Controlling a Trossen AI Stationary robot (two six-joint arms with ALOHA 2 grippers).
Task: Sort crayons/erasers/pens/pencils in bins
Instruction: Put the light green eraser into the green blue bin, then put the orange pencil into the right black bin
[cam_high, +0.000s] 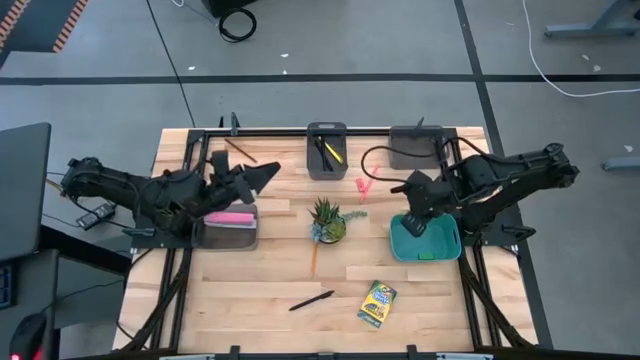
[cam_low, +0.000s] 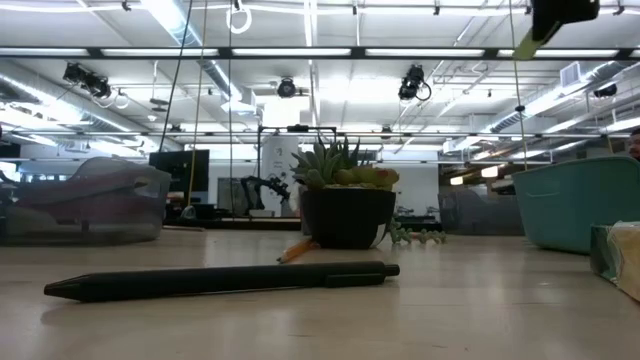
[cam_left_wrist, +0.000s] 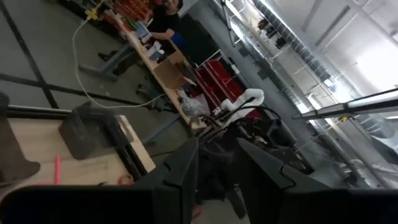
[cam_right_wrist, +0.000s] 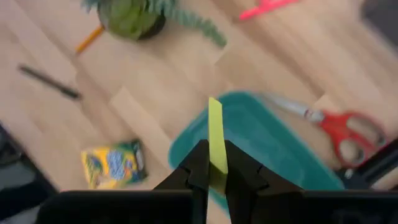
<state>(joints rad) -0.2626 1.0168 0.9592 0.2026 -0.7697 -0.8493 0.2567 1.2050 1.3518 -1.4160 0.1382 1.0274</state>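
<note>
Right gripper (cam_right_wrist: 214, 152) has its jaws pinched shut on the yellow crayon (cam_right_wrist: 215, 130), up in the air over the teal bin (cam_right_wrist: 273, 149). It's held by one end, so the long axis runs straight out in line with the fingers. The free end points down toward the bin, a bit tilted going by the low view.

If it's meant to drop here, I'd get lower first and lay the crayon along the bin's long side. Let go tip-down from up high and it'll probably bounce or end up leaning on the rim. The dark bin (cam_high: 312, 150) at the back of the worktop already has a yellow and a black stick in it, but the teal one looks like the better home to me.

Left gripper (cam_left_wrist: 217, 168) waits high up, past the grey bin (cam_high: 230, 238), jaws apart and empty.
</note>
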